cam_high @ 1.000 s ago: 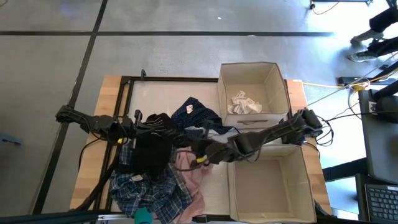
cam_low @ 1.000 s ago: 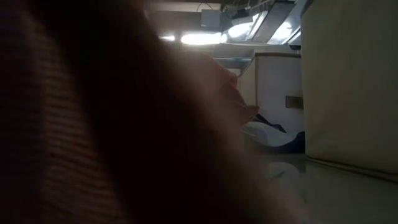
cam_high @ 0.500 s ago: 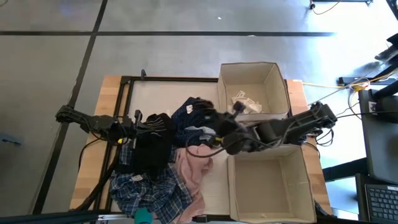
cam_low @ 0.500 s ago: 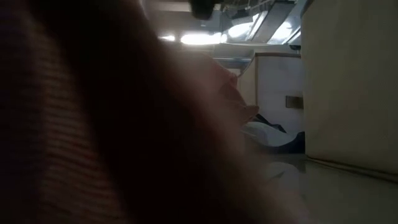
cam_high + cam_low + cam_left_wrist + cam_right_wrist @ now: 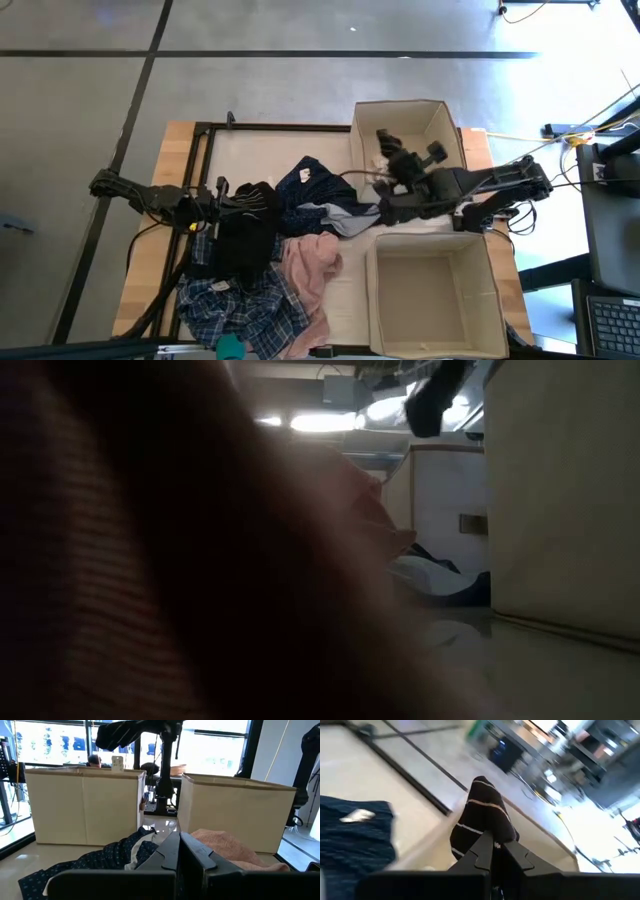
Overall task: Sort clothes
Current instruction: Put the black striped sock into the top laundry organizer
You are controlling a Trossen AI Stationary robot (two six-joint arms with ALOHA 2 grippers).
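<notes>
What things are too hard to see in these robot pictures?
- Low view: dark cloth pressed against the lens hides most of the table.
- High view: the teal piece is cut off by the bottom edge.
- High view: the left end effector sits against black clothing; its grip is unclear.
- Right wrist view: the background is blurred.

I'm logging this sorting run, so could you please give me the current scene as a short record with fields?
right gripper: shut on a dark striped piece, held above the far box
far box holds: a cream-white piece
near box: nothing seen inside
left gripper: shut, held above the pile
pile on the table: black, navy, pink, plaid
</notes>
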